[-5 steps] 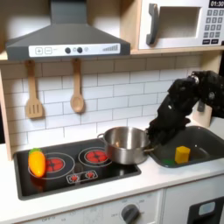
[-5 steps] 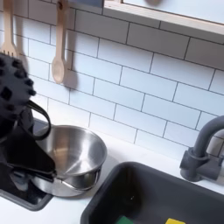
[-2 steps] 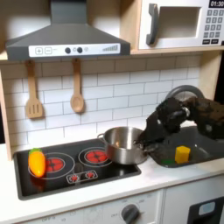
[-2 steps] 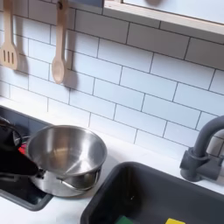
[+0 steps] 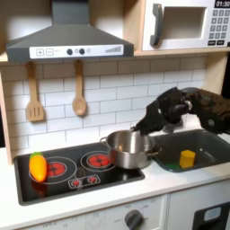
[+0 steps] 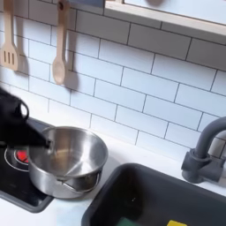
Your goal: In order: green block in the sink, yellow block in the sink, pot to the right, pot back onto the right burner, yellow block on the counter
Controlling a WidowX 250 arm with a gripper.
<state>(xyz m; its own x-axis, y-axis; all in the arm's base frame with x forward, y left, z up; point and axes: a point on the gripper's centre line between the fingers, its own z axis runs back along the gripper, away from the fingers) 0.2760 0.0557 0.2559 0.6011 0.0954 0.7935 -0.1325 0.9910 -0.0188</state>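
Note:
The steel pot (image 5: 128, 149) stands at the right end of the black cooktop, beside the sink (image 5: 205, 142). My gripper (image 5: 140, 127) hangs just above the pot's back right rim in the first exterior view. In the second exterior view the gripper (image 6: 35, 139) is at the pot's (image 6: 67, 159) left rim; I cannot make out how the jaws stand. The yellow block (image 5: 187, 159) lies in the sink. At the bottom edge of the second exterior view, inside the sink (image 6: 132, 190), a sliver of the yellow block (image 6: 177, 223) and of the green block (image 6: 129, 223) show. The cream counter (image 5: 108, 193) surrounds both.
An orange oval toy (image 5: 37, 166) sits on the left burner. A wooden spatula (image 5: 34, 94) and spoon (image 5: 79, 90) hang on the tiled wall. The dark faucet (image 6: 205, 154) rises behind the sink. A microwave (image 5: 184, 25) and range hood (image 5: 70, 36) are overhead.
The arm has moved across from beside the pot's right side to just above its rim. The pot has barely shifted; the blocks have stayed put.

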